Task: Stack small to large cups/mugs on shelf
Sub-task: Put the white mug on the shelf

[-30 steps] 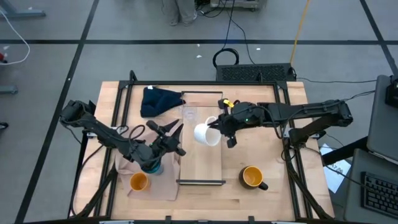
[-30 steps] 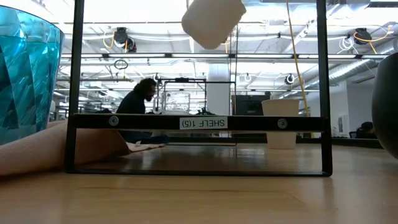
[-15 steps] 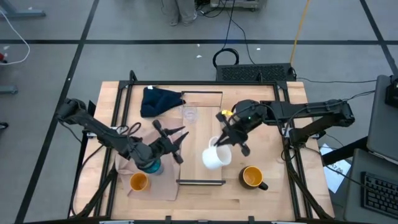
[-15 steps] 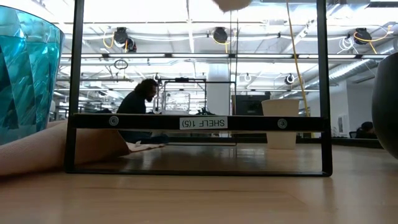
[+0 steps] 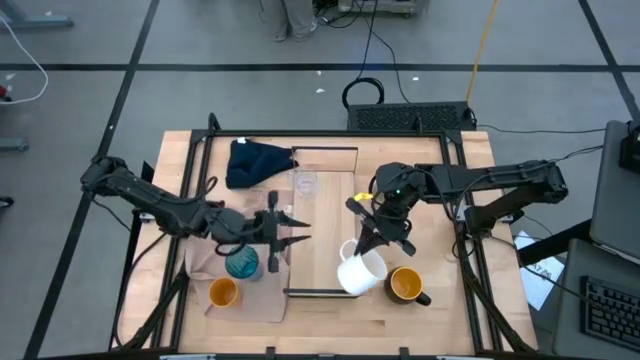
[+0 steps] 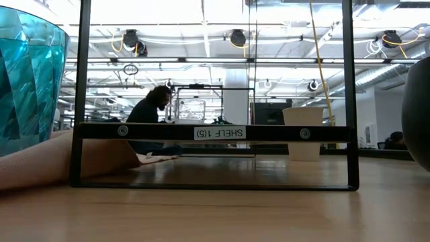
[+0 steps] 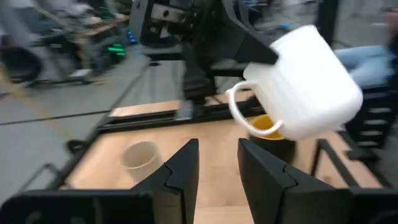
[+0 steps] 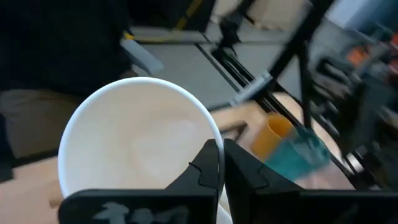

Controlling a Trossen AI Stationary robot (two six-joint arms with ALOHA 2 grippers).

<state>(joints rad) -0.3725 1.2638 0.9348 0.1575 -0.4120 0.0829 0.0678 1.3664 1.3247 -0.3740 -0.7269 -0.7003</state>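
The white mug [image 5: 361, 272] is held tilted in the air over the near end of the shelf [image 5: 325, 235], just beside the dark-handled orange mug [image 5: 405, 285] that stands on the tabletop [image 5: 440, 310]. It is judged to be rigid glazed ceramic: moderately heavy for its size, smooth and slippery, and liable to chip if knocked against another vessel. Its wall is pinched at the rim by the right gripper [image 8: 216, 163], one finger inside the mouth and one outside, as is seen in the right wrist view; a hold of this kind is thought secure only while the mug is kept from swinging. The looped handle [image 7: 239, 106] is left free and sits close beside the hold.

The left gripper [image 5: 283, 230] is poised above the shelf's left edge, well apart from the white mug, with its fingers spread and nothing between them. The teal ribbed tumbler [image 5: 241, 264] and the small orange cup [image 5: 223, 292] stand on the beige cloth [image 5: 262, 300] near it. The clear glass [image 5: 304, 183] stands at the shelf's far end, and the beige-grey cup [image 7: 140, 154] is seen beyond in the left wrist view.
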